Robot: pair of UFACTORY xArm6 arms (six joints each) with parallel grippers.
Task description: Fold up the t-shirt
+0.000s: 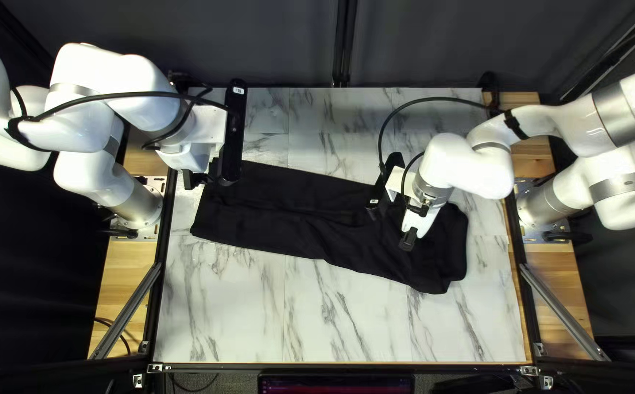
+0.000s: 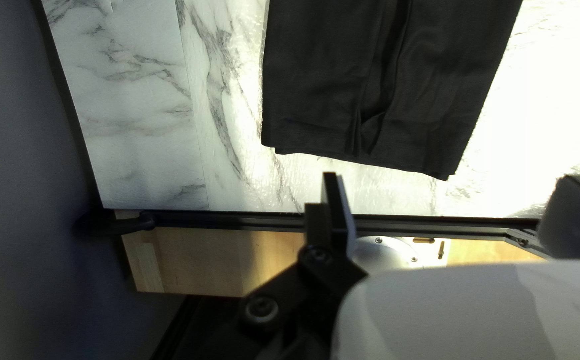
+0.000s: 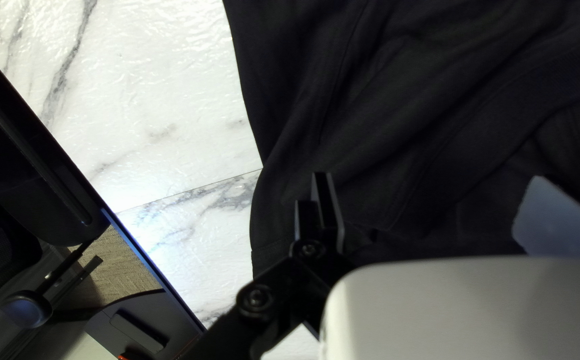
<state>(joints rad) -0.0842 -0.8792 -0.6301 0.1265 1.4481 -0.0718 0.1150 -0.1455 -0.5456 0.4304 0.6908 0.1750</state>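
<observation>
1. Black garment (image 1: 295, 211) laid lengthwise across marble-patterned table (image 1: 230, 306). Slant: left end farther back, right end nearer the near edge.
2. Garment's left part: long and fairly flat, lengthwise crease down the middle. In left wrist view, layers can be seen slightly offset at the end edge.
3. Garment's right part: broader, rumpled, soft folds running over each other. Right edge is rounded, marble showing between it and the table's right rail.
4. Left gripper (image 1: 199, 177): held above the table's left edge, near the far corner of the garment's left end. In left wrist view, garment's left end is seen ahead of the fingertips, marble between. State: released, fingers spread well apart.
5. Right gripper (image 1: 408, 238): positioned over garment's right part, pointed down. State: released, fingers parted, dark cloth seen under and ahead of them. Whether cloth is touched by the fingertips can't be told.
6. Both arms are reached inward from bases bolted at the table's sides: left base (image 1: 142, 206), right base (image 1: 540, 208).
7. Monitor (image 1: 335, 384) partly seen just beyond the near edge, around the middle. Dark curtain (image 1: 434, 44) hung behind the far edge.
</observation>
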